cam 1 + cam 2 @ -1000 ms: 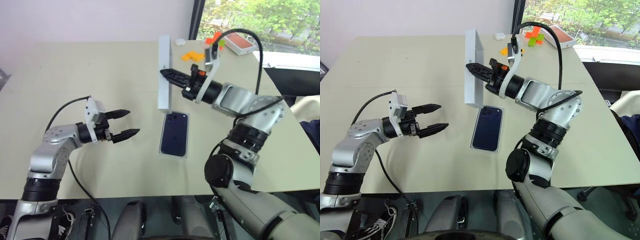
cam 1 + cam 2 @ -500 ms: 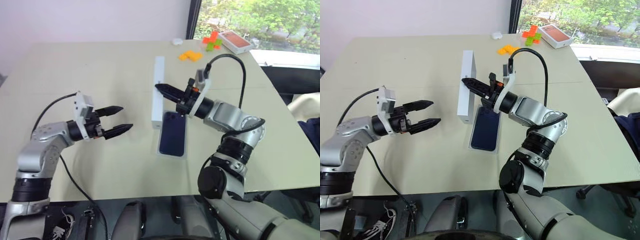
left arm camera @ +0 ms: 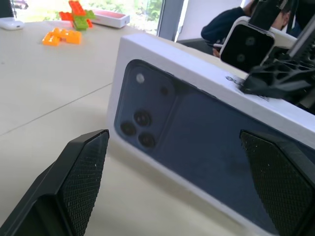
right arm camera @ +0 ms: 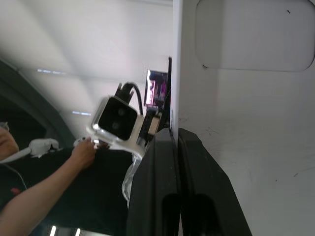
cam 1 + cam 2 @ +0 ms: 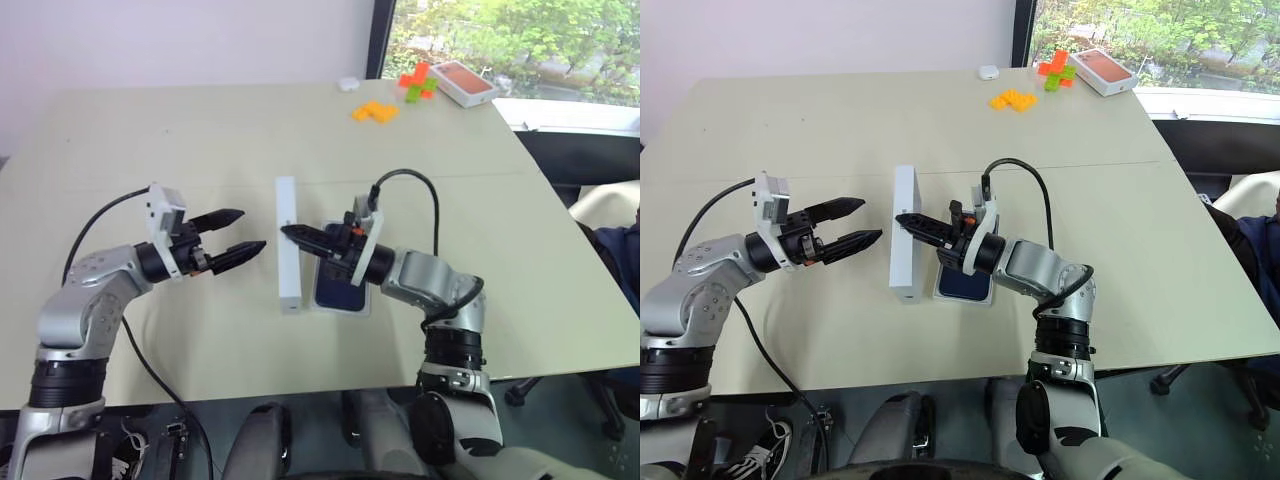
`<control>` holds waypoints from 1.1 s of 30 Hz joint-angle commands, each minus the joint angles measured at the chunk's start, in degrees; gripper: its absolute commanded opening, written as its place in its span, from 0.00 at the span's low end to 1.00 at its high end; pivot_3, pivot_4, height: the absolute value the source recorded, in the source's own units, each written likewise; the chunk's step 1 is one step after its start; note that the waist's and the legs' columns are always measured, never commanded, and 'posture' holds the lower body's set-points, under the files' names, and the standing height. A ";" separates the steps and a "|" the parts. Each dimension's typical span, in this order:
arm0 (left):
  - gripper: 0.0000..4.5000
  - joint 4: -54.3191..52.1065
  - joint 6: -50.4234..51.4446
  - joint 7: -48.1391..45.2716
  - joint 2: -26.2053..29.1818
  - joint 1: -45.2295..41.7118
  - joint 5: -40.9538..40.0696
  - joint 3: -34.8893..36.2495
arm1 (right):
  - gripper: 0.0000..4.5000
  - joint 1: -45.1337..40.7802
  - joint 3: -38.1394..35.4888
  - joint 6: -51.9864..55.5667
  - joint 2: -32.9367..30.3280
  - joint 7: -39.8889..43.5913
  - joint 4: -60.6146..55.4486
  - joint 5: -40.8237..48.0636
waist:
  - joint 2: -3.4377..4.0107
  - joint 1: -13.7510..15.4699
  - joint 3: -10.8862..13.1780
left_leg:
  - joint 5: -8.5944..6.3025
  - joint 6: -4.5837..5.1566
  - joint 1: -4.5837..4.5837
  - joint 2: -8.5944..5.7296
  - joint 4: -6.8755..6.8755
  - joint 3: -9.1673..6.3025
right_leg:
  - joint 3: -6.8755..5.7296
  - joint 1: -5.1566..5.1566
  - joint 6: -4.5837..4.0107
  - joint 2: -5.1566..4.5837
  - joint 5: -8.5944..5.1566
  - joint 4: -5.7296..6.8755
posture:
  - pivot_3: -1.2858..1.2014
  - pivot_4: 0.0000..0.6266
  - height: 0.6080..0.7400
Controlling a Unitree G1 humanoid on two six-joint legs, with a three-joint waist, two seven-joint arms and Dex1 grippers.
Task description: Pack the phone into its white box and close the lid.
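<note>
Left eye view shows the beige table [image 5: 150,130] with a white shallow rectangular lid [image 5: 288,243] held on its long edge in the air above the middle of the surface, toward the near edge. The right gripper [image 5: 300,236] has its black fingers pressed together on the lid's upper rim. Just beside the lid, on its right, lies the slim dark navy-blue phone [image 5: 335,292] inside the shallow white box [image 5: 362,306], whose thin rim shows around it. The left gripper [image 5: 236,234] hovers apart from the lid on its other side, jaws spread wide and holding nothing.

At the far right corner of the table sit an orange-topped white box [image 5: 463,82], orange and green plastic blocks [image 5: 414,80], a flat cluster of orange pieces [image 5: 374,111] and a small white oval object [image 5: 348,84].

Left wrist view adds what the head cameras cannot: the lid's outer face bears a printed picture of a dark phone with a cluster of lenses [image 3: 140,129] (this is print on the lid, not the phone itself), framed between the two textured black fingers [image 3: 83,172].

Right wrist view looks along the clenched fingers [image 4: 167,167] at the lid's pale inner face [image 4: 256,147], with a rounded recess [image 4: 251,34] and a few dark marks; beyond the rim, a person's hand [image 4: 81,152] appears
</note>
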 commanded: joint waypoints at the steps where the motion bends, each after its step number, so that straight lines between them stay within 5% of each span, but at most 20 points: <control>1: 1.00 -0.67 -0.13 0.33 -0.13 -1.12 -0.15 0.19 | 0.01 -0.03 2.78 -4.16 -1.39 0.95 -2.45 3.59 | 0.00 0.07 0.00 | 0.00 0.00 0.01 0.02 0.00 -0.02 | 0.00 0.00 0.00 0.03 0.00 0.01 | 0.52 0.24 1.00; 8: 0.94 -0.51 -0.40 0.93 -1.18 -0.43 0.38 -0.49 | 0.00 0.58 5.28 -10.69 -3.42 3.06 -1.83 1.33 | 0.00 0.06 0.00 | 0.00 0.00 0.03 0.03 0.00 0.00 | 0.01 0.00 0.00 0.05 0.00 0.03 | 0.52 0.24 1.00; 10: 0.82 -0.54 1.70 1.16 -1.68 0.05 -0.93 -0.69 | 0.00 1.26 6.20 -11.18 -3.94 3.74 -1.88 0.85 | 0.00 0.10 0.00 | 0.00 0.00 0.03 0.04 0.00 0.00 | 0.01 0.00 0.00 0.05 0.00 0.03 | 0.52 0.24 1.00; 16: 0.15 -0.16 1.35 3.98 -5.16 0.15 0.60 -1.44 | 0.00 3.09 8.46 -12.55 -5.02 4.27 -2.20 0.14 | -0.01 0.14 0.00 | 0.00 0.00 0.01 0.02 0.00 0.00 | 0.01 0.01 -0.01 0.00 0.00 0.02 | 0.52 0.24 1.00; 18: 0.01 -0.38 0.46 4.47 -6.12 0.19 1.41 -2.17 | 0.00 3.29 8.90 -13.06 -5.20 4.71 -2.54 -0.54 | -0.01 0.16 0.00 | 0.00 0.00 0.01 0.02 0.01 0.00 | 0.01 0.01 -0.01 0.00 0.00 0.02 | 0.52 0.24 1.00; 33: 0.01 2.51 -4.68 8.44 -14.82 -0.98 8.35 -10.06 | 0.00 5.49 8.20 -16.90 -6.81 7.36 -4.54 -6.70 | -0.02 0.27 -0.02 | 0.00 0.00 0.04 0.01 0.01 0.00 | 0.03 0.03 -0.01 0.00 0.00 0.03 | 0.52 0.24 1.00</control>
